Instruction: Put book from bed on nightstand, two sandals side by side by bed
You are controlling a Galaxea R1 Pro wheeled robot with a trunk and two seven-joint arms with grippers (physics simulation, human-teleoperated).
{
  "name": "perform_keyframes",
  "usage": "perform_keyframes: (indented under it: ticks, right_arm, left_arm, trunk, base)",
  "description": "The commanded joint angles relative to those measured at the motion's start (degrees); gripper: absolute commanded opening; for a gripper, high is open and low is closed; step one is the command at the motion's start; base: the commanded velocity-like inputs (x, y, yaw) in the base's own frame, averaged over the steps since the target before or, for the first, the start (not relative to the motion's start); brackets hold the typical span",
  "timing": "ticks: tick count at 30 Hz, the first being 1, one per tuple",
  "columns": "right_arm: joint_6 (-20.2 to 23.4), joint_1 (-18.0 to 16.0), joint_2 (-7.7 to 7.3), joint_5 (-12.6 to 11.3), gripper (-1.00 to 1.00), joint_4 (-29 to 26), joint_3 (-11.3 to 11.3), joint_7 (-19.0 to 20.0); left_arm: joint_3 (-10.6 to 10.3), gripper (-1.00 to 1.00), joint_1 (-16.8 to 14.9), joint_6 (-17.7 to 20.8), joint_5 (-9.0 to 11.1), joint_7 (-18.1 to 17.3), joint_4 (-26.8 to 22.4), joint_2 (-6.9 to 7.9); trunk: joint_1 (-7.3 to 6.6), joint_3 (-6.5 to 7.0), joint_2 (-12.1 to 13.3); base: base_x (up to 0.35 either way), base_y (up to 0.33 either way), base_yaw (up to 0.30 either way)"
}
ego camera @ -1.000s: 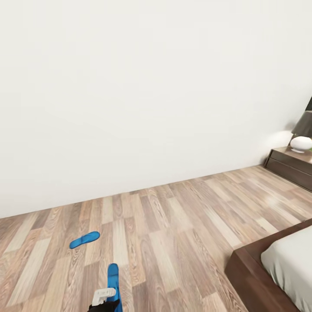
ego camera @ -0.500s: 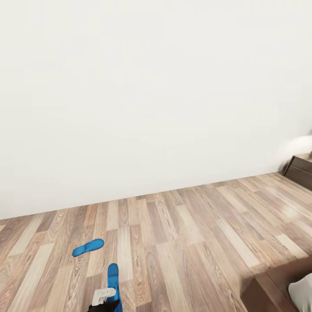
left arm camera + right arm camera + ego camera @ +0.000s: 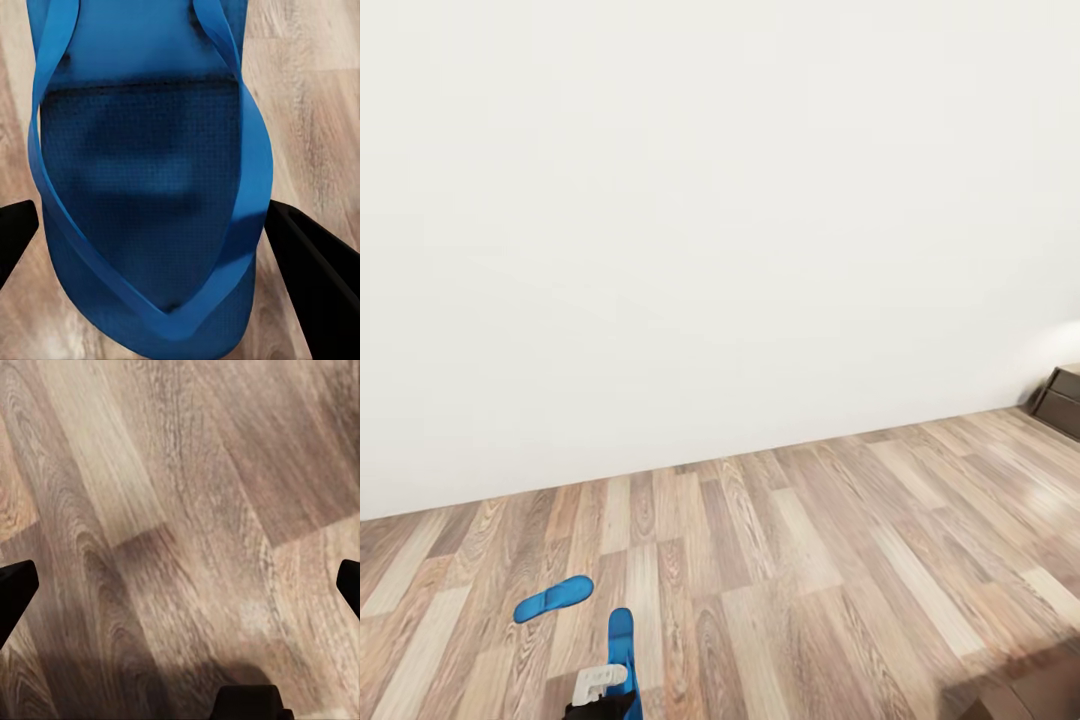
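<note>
The sandal (image 3: 150, 172) in our left claw (image 3: 600, 690) is sitting between the 2 dark fingers (image 3: 311, 262), which are pressing its edges, so we are judging it clamped; its long axis is running straight ahead from us. Our right claw (image 3: 180, 585) is hanging spread wide over bare floor (image 3: 187, 495). Farther out, ahead and to the left, the second sandal (image 3: 553, 598) is lying flat at a slant on the planks, nearer our left arm. Beyond, the nightstand (image 3: 1063, 400) is showing at the right.
</note>
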Motion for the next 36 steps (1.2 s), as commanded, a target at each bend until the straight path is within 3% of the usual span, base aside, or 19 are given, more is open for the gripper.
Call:
perform_keyframes:
  ticks: [1, 13, 36]
  right_arm:
    - [0.58, -0.02, 0.04, -0.3, 1.0, -0.08, -0.34, 0.36]
    - [0.57, -0.02, 0.04, -0.34, 1.0, -0.08, -0.27, 0.37]
    - [0.57, -0.02, 0.04, -0.34, 1.0, -0.08, -0.26, 0.37]
  left_arm:
    - [0.11, -1.0, -0.04, -0.03, 0.35, -0.29, 0.08, 0.0]
    - [0.07, -1.0, -0.06, -0.03, 0.35, -0.29, 0.08, 0.0]
    - [0.11, -1.0, -0.05, -0.03, 0.35, -0.29, 0.08, -0.01]
  trunk:
    - [0.0, -0.05, -0.02]
    - [0.0, -0.05, -0.02]
    - [0.0, -0.05, -0.02]
  base:
    - [0.042, 0.0, 0.134]
    - [0.151, 0.0, 0.22]
    - [0.311, -0.072, 0.005]
